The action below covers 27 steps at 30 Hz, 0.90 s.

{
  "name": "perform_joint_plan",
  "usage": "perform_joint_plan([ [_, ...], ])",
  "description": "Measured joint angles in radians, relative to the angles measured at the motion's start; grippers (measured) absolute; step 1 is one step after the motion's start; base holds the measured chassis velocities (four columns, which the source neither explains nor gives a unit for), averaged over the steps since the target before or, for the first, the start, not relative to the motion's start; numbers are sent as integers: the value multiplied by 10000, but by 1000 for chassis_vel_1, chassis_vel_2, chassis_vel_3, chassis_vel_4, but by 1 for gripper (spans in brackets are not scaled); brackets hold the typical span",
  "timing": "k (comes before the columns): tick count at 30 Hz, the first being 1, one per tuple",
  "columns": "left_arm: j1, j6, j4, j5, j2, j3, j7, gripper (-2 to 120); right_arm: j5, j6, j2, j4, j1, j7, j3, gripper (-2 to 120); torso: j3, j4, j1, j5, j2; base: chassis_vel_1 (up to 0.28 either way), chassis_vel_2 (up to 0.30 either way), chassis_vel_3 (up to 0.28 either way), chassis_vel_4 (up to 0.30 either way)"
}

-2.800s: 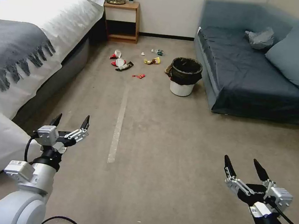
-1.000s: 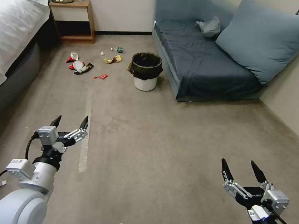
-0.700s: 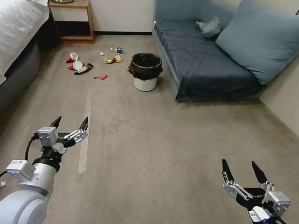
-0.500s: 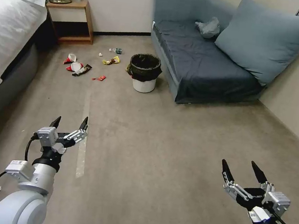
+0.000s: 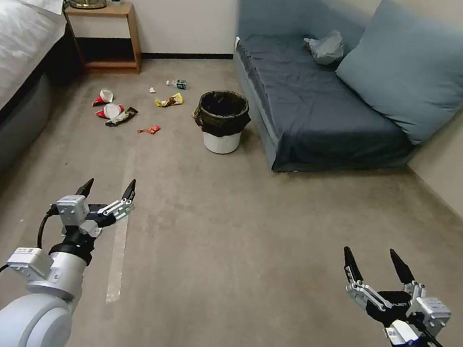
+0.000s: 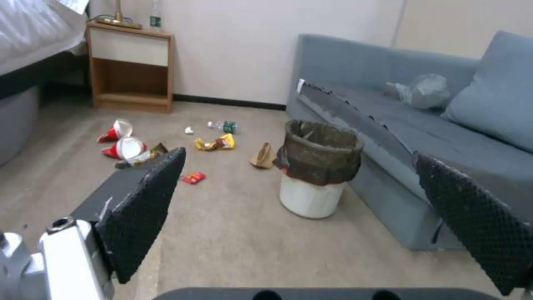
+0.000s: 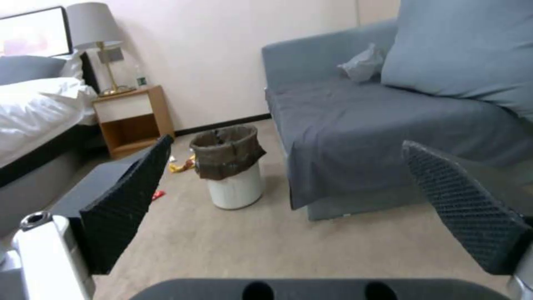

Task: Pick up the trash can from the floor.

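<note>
The trash can (image 5: pixel 222 121), small, round and white with a black liner folded over its rim, stands upright on the beige carpet floor (image 5: pixel 248 225) beside the sofa's front corner. It also appears as the trash can (image 6: pixel 314 168) in the left wrist view and the trash can (image 7: pixel 230 164) in the right wrist view. My left gripper (image 5: pixel 107 188) hovers open at the near left, far short of the can. My right gripper (image 5: pixel 372 259) hovers open at the near right, equally far away. Both hold nothing.
Litter (image 5: pixel 130 112) of cups, wrappers and a small bottle lies left of the can. A blue-grey sofa (image 5: pixel 328 106) with a big cushion and a grey plastic bag (image 5: pixel 325 46) stands on the right. A bed (image 5: pixel 11 54) and a wooden nightstand (image 5: pixel 105 36) stand at the left.
The whole picture has shifted: the camera has turned right and moved closer, so the can sits nearer and more central. Both grippers keep the same open pose.
</note>
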Motion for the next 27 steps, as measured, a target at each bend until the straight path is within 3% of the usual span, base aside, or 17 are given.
perform_joint_plan([
  [27,-56,1,107,-15,-6,-7,12,100,30,10,-1,26,28,-70,57,100,0,0,0,0,0,-161,163,162,-161],
])
